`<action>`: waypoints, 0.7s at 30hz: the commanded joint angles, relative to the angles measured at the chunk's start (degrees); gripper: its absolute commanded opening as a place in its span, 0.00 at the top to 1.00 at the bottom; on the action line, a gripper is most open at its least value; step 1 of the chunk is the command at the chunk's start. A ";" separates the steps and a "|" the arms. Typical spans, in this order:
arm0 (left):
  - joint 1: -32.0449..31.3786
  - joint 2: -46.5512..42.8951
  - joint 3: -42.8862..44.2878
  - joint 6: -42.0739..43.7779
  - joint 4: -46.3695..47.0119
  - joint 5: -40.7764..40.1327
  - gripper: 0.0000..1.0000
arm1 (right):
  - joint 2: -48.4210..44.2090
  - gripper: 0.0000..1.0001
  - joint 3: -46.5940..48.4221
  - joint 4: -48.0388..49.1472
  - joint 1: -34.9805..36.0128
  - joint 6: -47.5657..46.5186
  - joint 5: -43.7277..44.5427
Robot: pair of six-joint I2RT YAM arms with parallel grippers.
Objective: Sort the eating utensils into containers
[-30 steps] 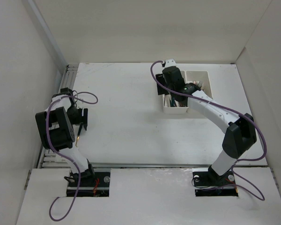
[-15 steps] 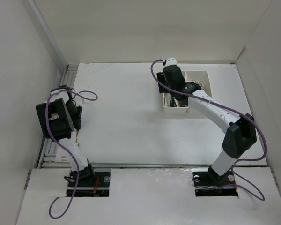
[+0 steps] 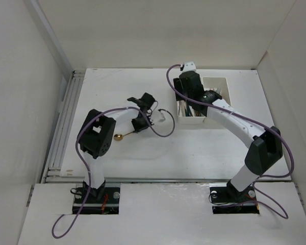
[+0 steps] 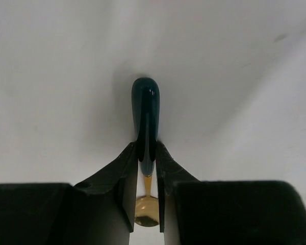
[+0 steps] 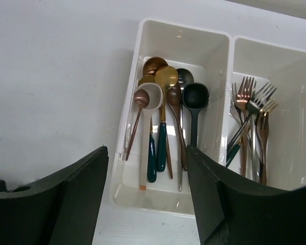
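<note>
I am pinching the spoon (image 4: 146,107) firmly in my left gripper (image 4: 147,154), aligning it lengthwise for, presumably, the upper-right spoon bin (image 3: 190,121).

White table (image 3: 122,92) carries 2 white bins (image 3: 191,120).

A white table (image 3: 143,153), white enclosure walls (image 3: 20,76) around it, a metal rail (image 3: 61,127) along its left edge.
</note>
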 commanded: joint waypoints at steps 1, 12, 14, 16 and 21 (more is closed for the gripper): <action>-3.89 4.55 -1.36 5.70 1.25 7.44 0.97 | -4.19 0.32 -1.98 2.69 0.11 -0.57 2.70; -4.88 3.33 -2.51 -1.55 -1.13 11.40 0.44 | -8.84 0.30 -6.55 4.97 0.11 -0.57 3.41; -4.00 2.72 -0.24 -7.09 0.26 13.94 0.44 | -8.85 0.30 -7.08 4.97 0.11 -0.57 3.41; -1.46 0.26 1.01 -15.52 2.81 14.48 0.44 | -9.47 0.30 -7.61 4.97 0.11 -0.57 3.41; 6.54 -14.91 -5.11 -38.02 16.32 16.06 0.41 | -11.31 0.30 -9.36 4.97 0.11 -0.04 3.41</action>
